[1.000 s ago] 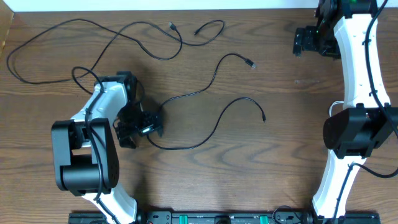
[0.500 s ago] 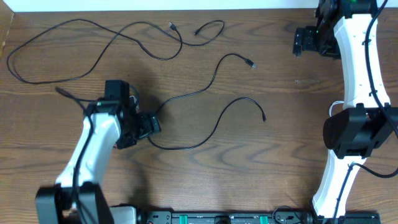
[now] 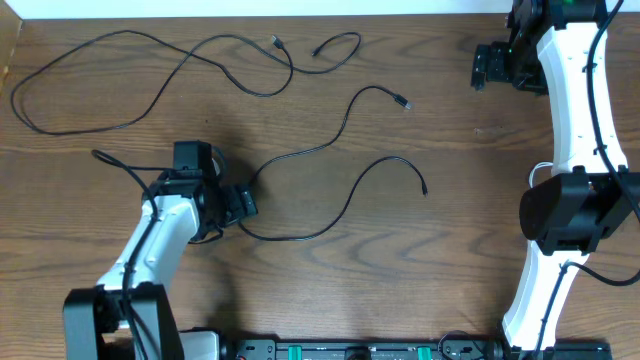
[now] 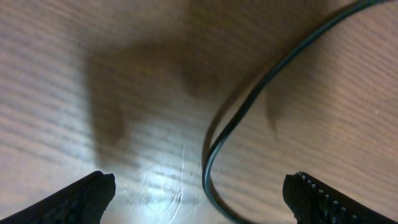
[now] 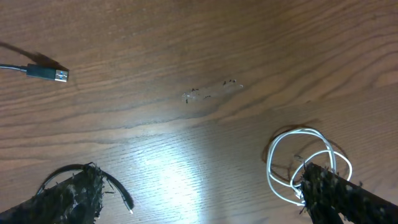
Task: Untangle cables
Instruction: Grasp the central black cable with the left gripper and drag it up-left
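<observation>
Counter [image 3: 440, 280] space holds several cords, and the untangling looks to be in its early sorting step. The largest, a long black cable [image 3: 130, 34], sprawls in loose loops across the far left corner, crossing itself and perhaps a second cord near the far edge. Next, the middle black cable [image 3: 343, 125] lies lengthwise across the centre. It appears to double back in a tight bend at the left claw [image 3: 240, 203], and both its plug ends point toward the right arm's side. That claw hovers low with jaws spread and nothing gripped, and its wrist view shows the bend lying between the fingers. The next move, I judge, calls for closing on that bend and drawing it clear without dragging the neighbouring cords. The right claw [image 3: 482, 67] waits at the far right, wide open and empty. The small white cable [image 5: 305, 130] lies coiled by the right arm, apart from the black ones.
</observation>
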Available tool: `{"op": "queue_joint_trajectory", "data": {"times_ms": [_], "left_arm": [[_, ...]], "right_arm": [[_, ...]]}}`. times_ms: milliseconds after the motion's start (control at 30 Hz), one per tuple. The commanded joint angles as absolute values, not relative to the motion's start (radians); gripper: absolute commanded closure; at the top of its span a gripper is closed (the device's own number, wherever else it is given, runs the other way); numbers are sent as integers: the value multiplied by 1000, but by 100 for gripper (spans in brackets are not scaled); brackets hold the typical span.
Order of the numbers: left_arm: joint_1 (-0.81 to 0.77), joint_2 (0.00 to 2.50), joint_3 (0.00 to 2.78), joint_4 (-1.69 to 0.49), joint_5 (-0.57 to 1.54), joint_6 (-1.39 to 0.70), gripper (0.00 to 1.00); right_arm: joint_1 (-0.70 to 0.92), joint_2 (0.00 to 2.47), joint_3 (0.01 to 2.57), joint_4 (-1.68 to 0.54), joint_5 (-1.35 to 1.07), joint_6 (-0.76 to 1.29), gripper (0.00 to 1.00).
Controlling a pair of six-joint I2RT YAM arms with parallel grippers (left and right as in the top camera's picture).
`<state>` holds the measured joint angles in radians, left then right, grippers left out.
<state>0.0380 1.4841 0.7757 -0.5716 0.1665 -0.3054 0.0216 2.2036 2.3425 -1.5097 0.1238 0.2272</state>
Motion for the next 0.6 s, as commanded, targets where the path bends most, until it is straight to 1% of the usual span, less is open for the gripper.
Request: {"op": "queue_joint_trajectory", "data": {"times_ms": [0, 333, 433, 567], "left_arm": [[26, 1538, 781, -558, 144, -311, 14], [-36, 1676, 781, -513, 53, -311, 13], [-36, 1695, 781, -510, 30, -311, 21], [-37, 1709, 781, -511, -14, -311, 23]], "right_arm": [[20, 2167, 2361, -1511, 128, 239, 1], [20, 2167, 2361, -1511, 128, 239, 1], [20, 2167, 2361, -1511, 128, 239, 1], [20, 2167, 2361, -1511, 128, 239, 1]]}}
